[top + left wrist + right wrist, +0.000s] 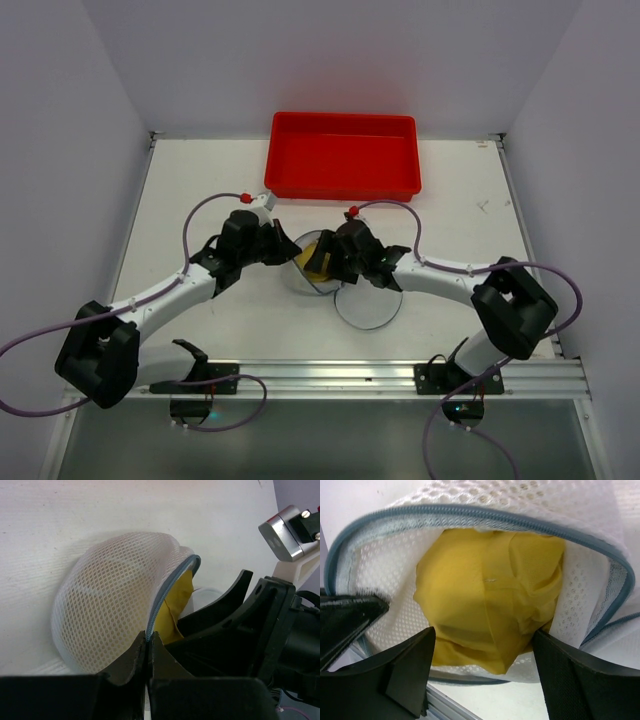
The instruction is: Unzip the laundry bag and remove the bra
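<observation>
The laundry bag point(300, 272) stands unzipped at the table's middle, one white mesh half held upright, the other half point(367, 303) lying flat to its right. A yellow bra point(318, 256) sits inside the upright half. My left gripper point(286, 252) is shut on the bag's blue-grey zipper rim point(159, 600), beside the mesh dome point(105, 605) and the bra point(176, 605). My right gripper point(333, 264) is open, its fingers point(407, 672) on either side of the lower part of the bra point(485, 595), in front of the bag's opening point(470, 511). I cannot tell whether they touch it.
A red rectangular tray point(340, 186) stands at the back of the table, behind the bag. White walls close in the left, right and back sides. A metal rail point(370, 378) runs along the near edge. Purple cables loop from both arms.
</observation>
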